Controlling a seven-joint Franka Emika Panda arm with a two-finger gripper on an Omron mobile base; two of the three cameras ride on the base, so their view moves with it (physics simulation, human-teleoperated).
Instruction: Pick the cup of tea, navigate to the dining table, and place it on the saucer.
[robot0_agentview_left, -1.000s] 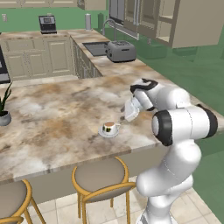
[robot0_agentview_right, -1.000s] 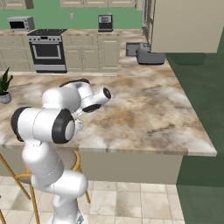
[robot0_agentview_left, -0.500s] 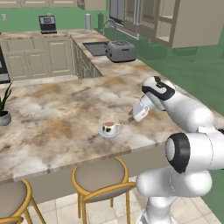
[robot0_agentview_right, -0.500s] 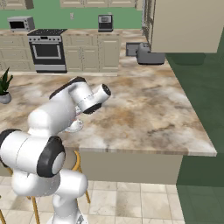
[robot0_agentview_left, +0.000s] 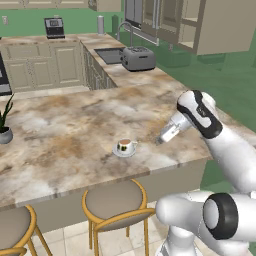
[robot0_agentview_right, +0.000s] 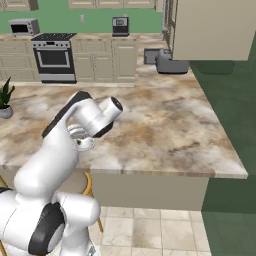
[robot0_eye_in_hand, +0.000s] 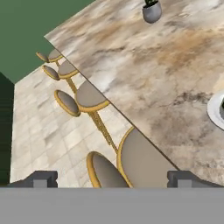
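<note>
The cup of tea (robot0_agentview_left: 125, 145) sits upright on the saucer (robot0_agentview_left: 124, 151), near the front edge of the dining table (robot0_agentview_left: 60, 125). My gripper (robot0_agentview_left: 168, 134) hovers just above the tabletop to the right of the cup, apart from it and pointing down to the left. In the hand view the gripper (robot0_eye_in_hand: 112, 178) is open, its fingertips (robot0_eye_in_hand: 42, 178) set wide with nothing between them, and the saucer's rim (robot0_eye_in_hand: 216, 112) shows at the right edge. In the right base view my arm hides most of the saucer (robot0_agentview_right: 85, 145).
Round stools (robot0_agentview_left: 112, 200) (robot0_eye_in_hand: 144, 162) line the table's front edge. A potted plant (robot0_agentview_left: 4, 131) (robot0_agentview_right: 5, 106) (robot0_eye_in_hand: 152, 10) stands at the table's far left. A toaster (robot0_agentview_left: 137, 58) (robot0_agentview_right: 171, 62) and sink (robot0_agentview_left: 109, 54) are on the back counter, with a stove (robot0_agentview_right: 54, 56) beyond.
My gripper has drawn away to the right from the cup and the arm's elbow has come down. The cup stays on the saucer.
</note>
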